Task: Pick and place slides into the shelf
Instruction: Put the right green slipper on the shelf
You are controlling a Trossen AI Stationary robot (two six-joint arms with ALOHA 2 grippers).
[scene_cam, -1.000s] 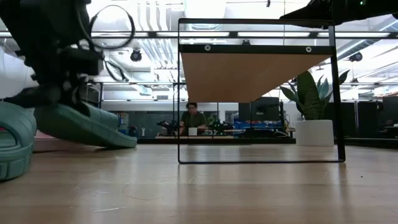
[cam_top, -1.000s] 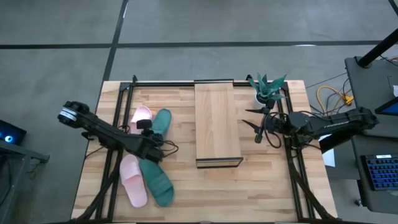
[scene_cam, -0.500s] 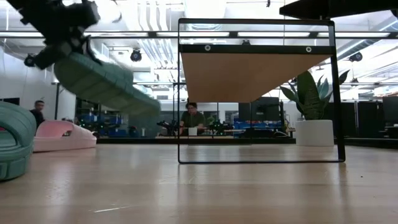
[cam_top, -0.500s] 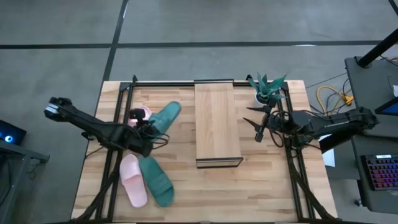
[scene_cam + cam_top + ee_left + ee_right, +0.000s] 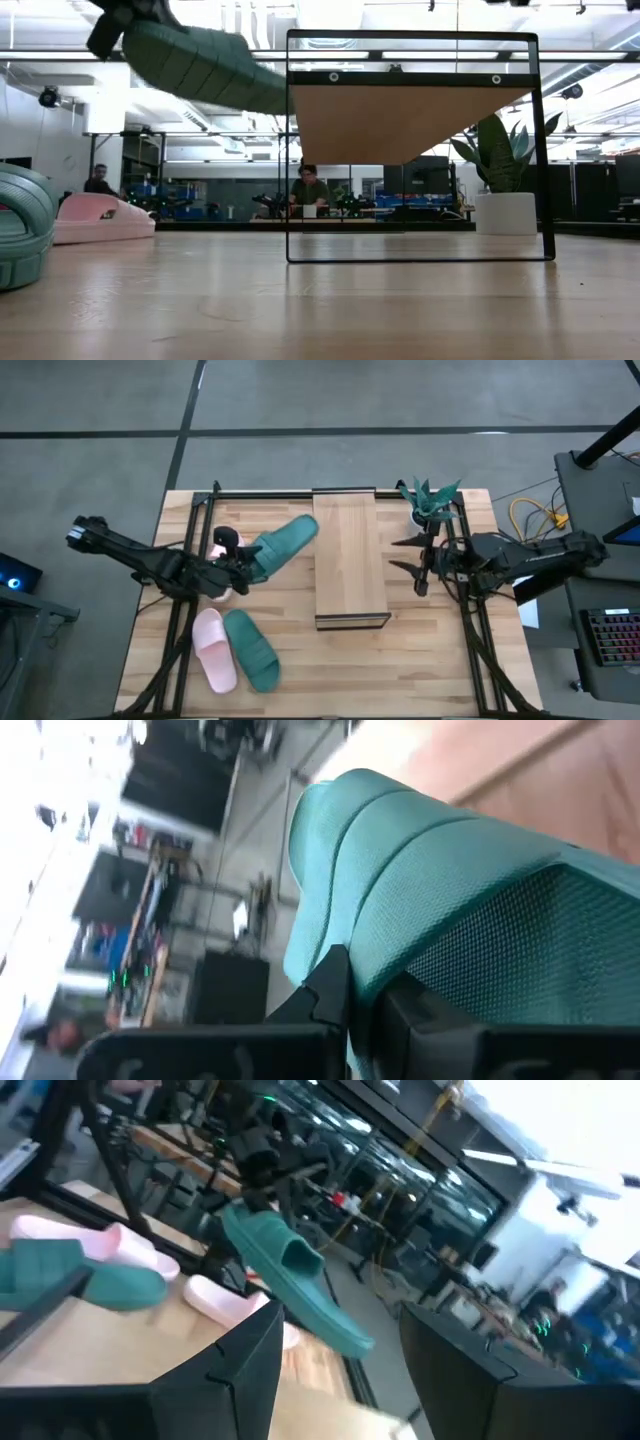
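Note:
My left gripper (image 5: 240, 566) is shut on a teal slide (image 5: 286, 544), which hangs in the air just left of the shelf (image 5: 350, 560); in the low view the held teal slide (image 5: 200, 66) is level with the shelf's top plank (image 5: 400, 110). A pink slide (image 5: 213, 648) and the other teal slide (image 5: 251, 651) lie side by side on their soles near the near-left part of the table. A second pink slide (image 5: 220, 543) lies on the table under my left arm, mostly hidden. My right gripper (image 5: 418, 556) waits open to the right of the shelf. My left gripper holds the teal slide by the end nearest my arm (image 5: 345, 935), pinched between the two fingers (image 5: 335, 995). The fingers come at it about level from the table's left, along its length. The slide is lifted clear and tilted, its free end (image 5: 352, 1342) lower, pointing at the shelf.
A potted plant (image 5: 430, 502) stands at the far right of the table, beside my right gripper. Black frame rails (image 5: 190, 550) run along both sides of the table. People sit in the room beyond the table (image 5: 310, 190).
My left gripper has risen from the table and moved toward the shelf, carrying the teal slide. The slide has been lifted clear from beside the pink one, has swung round, and its free end now points at the shelf's left edge. The pink slide stayed on the table.

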